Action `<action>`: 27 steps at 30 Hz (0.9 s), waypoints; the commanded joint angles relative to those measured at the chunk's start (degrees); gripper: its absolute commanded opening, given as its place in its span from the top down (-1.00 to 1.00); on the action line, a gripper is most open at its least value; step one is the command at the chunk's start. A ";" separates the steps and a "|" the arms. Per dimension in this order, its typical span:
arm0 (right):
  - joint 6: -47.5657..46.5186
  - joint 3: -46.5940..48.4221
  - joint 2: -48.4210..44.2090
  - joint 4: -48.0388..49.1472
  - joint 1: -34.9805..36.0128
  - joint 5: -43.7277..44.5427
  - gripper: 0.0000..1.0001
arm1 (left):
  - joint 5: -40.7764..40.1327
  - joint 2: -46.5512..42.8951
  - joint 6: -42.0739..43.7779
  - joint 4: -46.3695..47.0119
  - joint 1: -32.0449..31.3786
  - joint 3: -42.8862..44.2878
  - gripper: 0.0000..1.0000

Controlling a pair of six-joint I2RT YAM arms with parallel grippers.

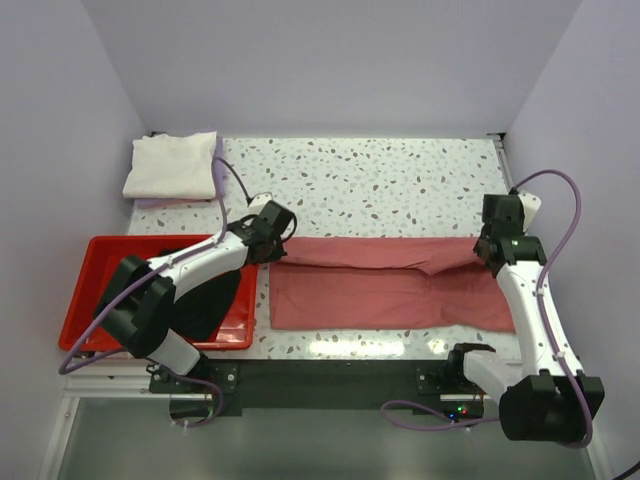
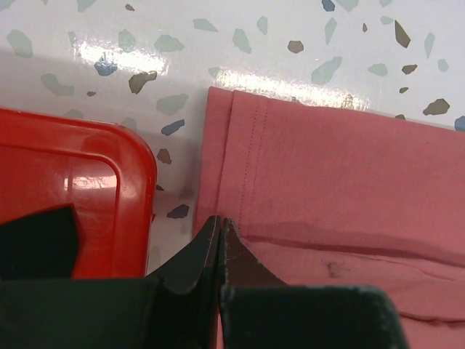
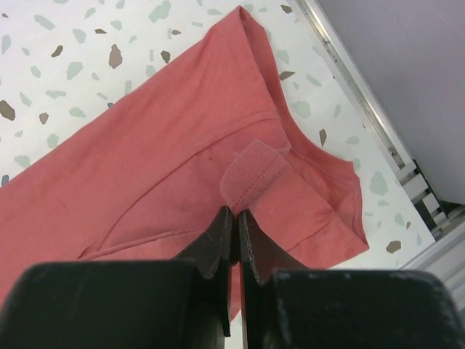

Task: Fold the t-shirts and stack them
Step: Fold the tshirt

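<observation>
Left pincer: two black fingers pressed together at the left end of the dusty salmon-red soft cloth t-shirt. They nip the edge of the folded-over layer just inside the stitched hem. A grip this close to the end gives control of the whole edge.
Right pincer: fingers pressed together on a small stitched tab of the same garment at its opposite end, beside the sleeve. The tab stands up just beyond the tips.
Reason for paired grip: judged as one hold at each end, so the layer spans between the arms without sagging and can be carried as a straight line.
Garment position: lies lengthwise across the near-middle of the white speckled terrazzo tabletop, between the two arms. The far band laps over the near part, so a lengthwise fold looks under way, not complete.
Bright red rigid plastic tray: just left of the garment, with its rounded corner close beside the left pincer but apart from the cloth. It holds a black soft cloth garment, apparently awaiting its turn.
Cream-white folded cloth t-shirt: far-left corner, well apart from the folding zone. Judged to be the top of the stack.
Next move calls for: both pincers opening to let go of the cloth.
Risk: thin cloth could slip out of either pinch.
</observation>
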 commanded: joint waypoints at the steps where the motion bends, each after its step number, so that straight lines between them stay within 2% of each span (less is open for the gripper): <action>1: 2.82 -0.69 -3.22 -2.96 -0.07 3.49 0.89 | -1.82 -1.68 -1.74 -0.04 -0.50 -0.36 1.00; 4: 3.53 -1.66 -4.63 -3.49 -0.07 4.46 0.76 | -1.47 -1.77 -1.75 -0.83 -0.94 -0.27 1.00; 5: 3.79 -1.74 -5.07 -3.93 -0.07 4.99 0.72 | -1.47 -1.76 -1.83 -1.36 -1.03 -0.18 0.94; 6: 4.49 -1.83 -5.25 -4.45 -0.07 5.69 0.59 | -1.55 -1.94 -2.27 -2.40 -1.12 -0.27 0.85; 7: 4.93 -1.83 -5.60 -5.68 -0.07 6.83 0.53 | -1.64 -2.11 -2.62 -2.85 -1.29 -0.36 0.69; 9: 6.16 -2.18 -6.74 -6.65 -0.07 9.90 0.43 | -1.64 -3.43 -3.32 -3.47 -1.73 -0.80 0.59; 12: 8.62 -1.92 -9.45 -8.50 -0.07 11.85 0.25 | -1.73 -5.89 -3.76 -4.08 -2.61 -1.41 0.09; 13: 8.63 -1.92 -10.25 -7.98 -0.07 11.33 0.21 | -1.90 -6.50 -3.94 -4.35 -2.96 -1.41 -0.16; 14: 8.63 -1.75 -10.96 -7.63 -0.07 10.45 0.11 | -1.99 -7.38 -3.94 -4.52 -3.49 -1.33 -0.28; 15: 8.54 -1.83 -12.53 -6.49 -0.07 8.53 -0.20 | -2.08 -7.82 -3.94 -4.52 -3.66 -1.07 -0.38; 17: 7.76 -2.01 -13.77 -5.08 -0.07 5.54 -0.52 | -2.00 -8.44 -3.86 -4.44 -4.19 -0.80 -0.61; 18: 6.97 -2.18 -14.21 -4.29 -0.07 2.65 -0.89 | -1.82 -8.44 -3.51 -4.26 -4.28 -0.36 -0.67; 19: 6.44 -2.19 -14.82 -2.80 -0.07 1.14 -0.98 | -1.82 -8.36 -3.42 -4.17 -4.63 -0.01 -0.78; 22: 4.85 -2.54 -14.57 -0.51 -0.07 -5.36 -0.98 | -0.15 -7.66 -2.19 -2.51 -5.24 1.22 -0.98; 27: 3.97 -4.12 -8.52 3.96 -0.07 -18.01 -0.98 | 1.34 -3.53 -0.25 -0.40 -6.83 5.17 -1.00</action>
